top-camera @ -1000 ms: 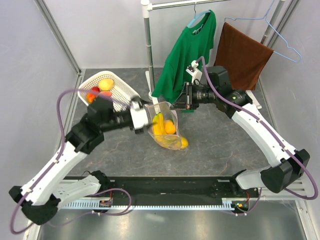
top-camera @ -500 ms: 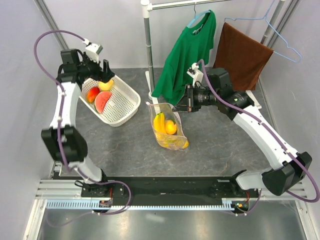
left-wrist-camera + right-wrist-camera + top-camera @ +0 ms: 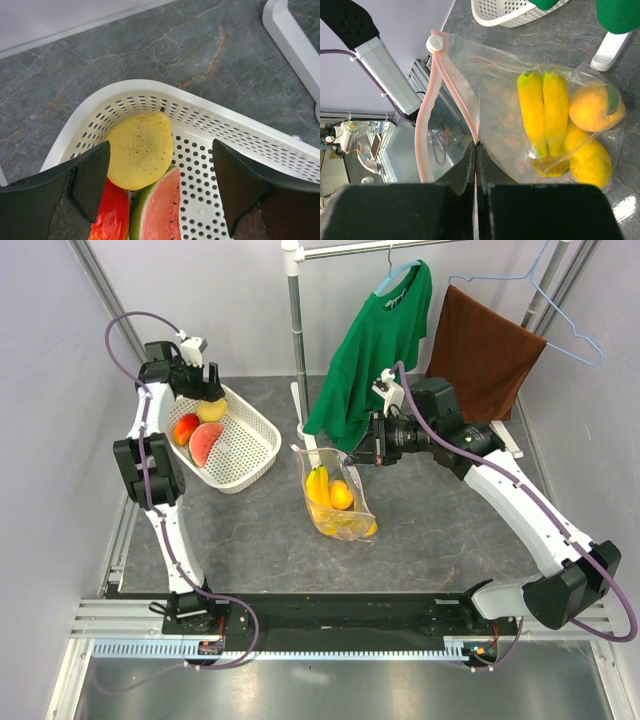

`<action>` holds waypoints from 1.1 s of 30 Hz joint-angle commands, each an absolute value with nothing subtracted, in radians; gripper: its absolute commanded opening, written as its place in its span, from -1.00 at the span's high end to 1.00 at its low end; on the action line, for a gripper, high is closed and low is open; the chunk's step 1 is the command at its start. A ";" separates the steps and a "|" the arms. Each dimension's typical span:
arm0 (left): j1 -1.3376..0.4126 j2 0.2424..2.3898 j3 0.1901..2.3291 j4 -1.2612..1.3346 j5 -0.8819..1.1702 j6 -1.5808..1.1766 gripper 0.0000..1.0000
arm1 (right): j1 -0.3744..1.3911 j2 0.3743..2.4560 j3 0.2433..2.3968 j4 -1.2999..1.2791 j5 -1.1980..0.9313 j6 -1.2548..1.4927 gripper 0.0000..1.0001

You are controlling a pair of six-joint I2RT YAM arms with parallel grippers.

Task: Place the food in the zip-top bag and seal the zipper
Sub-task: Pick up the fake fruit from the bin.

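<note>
**A:** Looks to me like you're mid-loading. Your right tool (image 3: pixel 475 147) is pinching shut on the zip-top bag (image 3: pixel 335 508) right at the zipper (image 3: pixel 426 125). It's holding the mouth edge up while the bottom is sitting on the desk (image 3: pixel 440 540), as far as I can tell. The banana bunch (image 3: pixel 543 112) and at least 2 yellow-orange fruits (image 3: pixel 592 107) are lying inside.

**B:** Yep, and your left tool (image 3: pixel 160 145) is hovering wide open over the white basket (image 3: pixel 145 84). Its fingers are standing either side of the yellow pear-shaped fruit (image 3: pixel 141 150), and I'm not seeing them touching it. The watermelon piece (image 3: pixel 162 205) and a red fruit (image 3: pixel 111 212) are lying right beside it, so 3 pieces are waiting there.

**A:** Next you're probably going down and closing on that yellow one. It's looking rounded and smooth, so I'd be aiming the fingers across its widest part, or it could be squirting out.

**B:** Also, you're only holding 1 side of the mouth, and from the right wrist view the opening is looking narrow. I'd be lining up the drop carefully. Sealing isn't coming until the basket's done.
</note>
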State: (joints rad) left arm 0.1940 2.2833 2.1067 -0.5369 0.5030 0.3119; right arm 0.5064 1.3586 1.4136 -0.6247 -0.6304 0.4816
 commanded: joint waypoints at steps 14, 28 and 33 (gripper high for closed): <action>0.176 2.407 2.144 -0.583 0.410 0.437 -0.87 | 0.505 1.384 1.401 -0.609 -0.632 0.477 1.00; 0.163 2.375 2.146 -0.638 0.503 0.454 -0.40 | 0.503 1.388 1.396 -0.600 -0.632 0.485 1.00; 0.166 2.222 2.097 -0.634 0.511 0.420 -0.08 | 0.503 1.379 1.394 -0.601 -0.621 0.482 1.00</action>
